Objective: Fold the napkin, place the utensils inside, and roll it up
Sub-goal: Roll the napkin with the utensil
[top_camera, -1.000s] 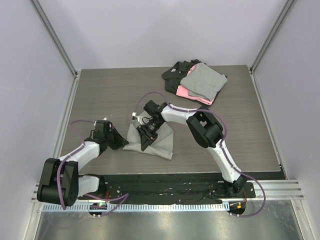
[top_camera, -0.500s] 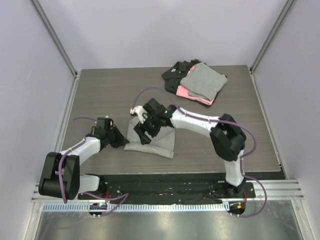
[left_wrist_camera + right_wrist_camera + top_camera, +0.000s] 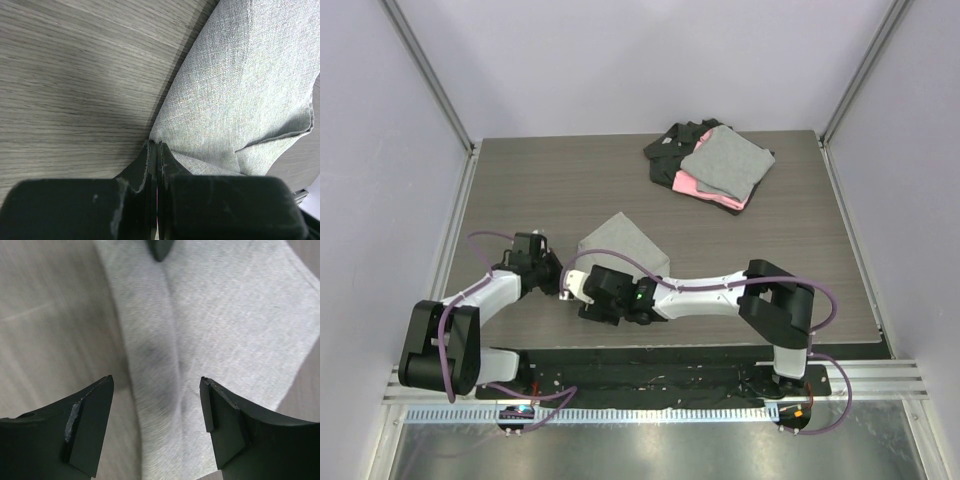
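Napkin (image 3: 623, 243): lying on the table (image 3: 520, 190) between both arms. Left gripper (image 3: 154, 150): pinching its corner tight. Right gripper (image 3: 156, 385): hovering spread above it; advisable: smoothing the crease with that corner anchored

You're looking at a grey-brown wood-grain counter (image 3: 530, 190) boxed in by plain pale lilac walls (image 3: 640, 60) on three sides, with slanting aluminium posts (image 3: 426, 70) at the back corners. Along your near edge runs a black base plate (image 3: 660, 376), then a brushed steel strip (image 3: 650, 450). Light is even and soft.
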Robot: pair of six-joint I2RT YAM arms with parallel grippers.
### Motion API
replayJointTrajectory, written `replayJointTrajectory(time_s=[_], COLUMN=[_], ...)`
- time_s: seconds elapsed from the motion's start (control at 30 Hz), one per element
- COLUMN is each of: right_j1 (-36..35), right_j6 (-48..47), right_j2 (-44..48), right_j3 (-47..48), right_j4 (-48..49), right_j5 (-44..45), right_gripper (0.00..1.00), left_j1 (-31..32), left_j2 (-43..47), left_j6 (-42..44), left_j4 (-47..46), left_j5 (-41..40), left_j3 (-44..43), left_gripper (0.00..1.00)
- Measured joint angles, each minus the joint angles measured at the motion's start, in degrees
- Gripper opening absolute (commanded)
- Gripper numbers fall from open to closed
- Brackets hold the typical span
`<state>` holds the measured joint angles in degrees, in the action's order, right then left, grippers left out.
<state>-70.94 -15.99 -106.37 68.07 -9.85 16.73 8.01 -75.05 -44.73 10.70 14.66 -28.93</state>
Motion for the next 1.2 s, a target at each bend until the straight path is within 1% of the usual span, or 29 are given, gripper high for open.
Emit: replayJointTrajectory(time_s=[0.17,0.4,0.47,0.53,0.57,0.63,0.67,0.8,0.87,0.93,0.97,1.03,1.07,1.13,1.17,1.2], right_j1=[-0.09,-0.63,-0.83,-1.03,-1.11,-1.33,-1.51,-1.95,-1.88,-1.62,-1.36,-0.55,0.0,1.29,2.1,2.75], right_j6=[-2.23,-4.0,-4.52,-4.94,-5.09,-5.38,-5.53,-5.99,-6.1,-6.16,-6.1,-5.68,-5.18,-3.72,-3.02,-2.34], right_j2=[-1.49,-1.92,-2.12,-2.69,-3.17,-4.28,-4.96,-6.95,-7.04,-7.04,-6.97,-6.97,-6.97,-6.97,-7.02,-7.04], right_j3=[-1.29,-3.74,-4.0,-4.09,-4.09,-4.02,-3.89,-2.67,-2.4,-2.05,-1.73,-0.46,0.42,2.45,3.52,4.44], right_j4=[3.28,5.84,6.71,7.87,8.83,10.51,11.17,11.8,11.52,10.78,10.05,7.8,6.34,3.32,1.57,0.24], right_j5=[4.17,5.46,5.84,6.75,7.43,9.14,10.01,11.87,11.72,10.86,10.05,7.69,6.1,1.88,-0.59,-2.62], right_gripper=[0.75,0.7,0.65,0.58,0.5,0.41,0.35,0.24,0.21,0.18,0.18,0.16,0.16,0.15,0.15,0.15], left_j1=[-0.22,-0.42,-0.5,-0.57,-0.59,-0.66,-0.66,-0.87,-0.94,-0.98,-1.05,-1.2,-1.31,-1.6,-1.68,-1.79], left_j2=[-0.02,-0.11,-0.22,-0.39,-0.55,-0.72,-0.76,-0.96,-1.18,-1.62,-1.95,-2.4,-2.47,-2.23,-1.9,-1.44], left_j6=[0.2,0.26,0.33,0.42,0.46,0.55,0.68,1.25,1.55,1.75,1.84,1.79,2.12,1.62,2.19,2.29], left_j4=[0.66,1.01,1.11,1.36,1.44,1.57,1.55,1.53,1.55,1.6,1.64,1.66,1.73,1.77,1.88,1.9], left_j5=[0.11,0.2,0.35,0.42,0.48,0.63,0.74,1.09,1.25,1.36,1.38,1.44,1.42,1.44,0.9,0.33], left_j3=[-0.2,-0.33,-0.44,-0.66,-0.79,-0.94,-0.96,-1.09,-1.29,-1.66,-1.97,-2.4,-2.64,-3.37,-3.67,-3.82], left_gripper=[0.0,0.0,0.0,0.0,0.0,0.0,0.0,0.0,0.01,0.08,0.2,0.33,0.46,0.57,0.66,0.68])
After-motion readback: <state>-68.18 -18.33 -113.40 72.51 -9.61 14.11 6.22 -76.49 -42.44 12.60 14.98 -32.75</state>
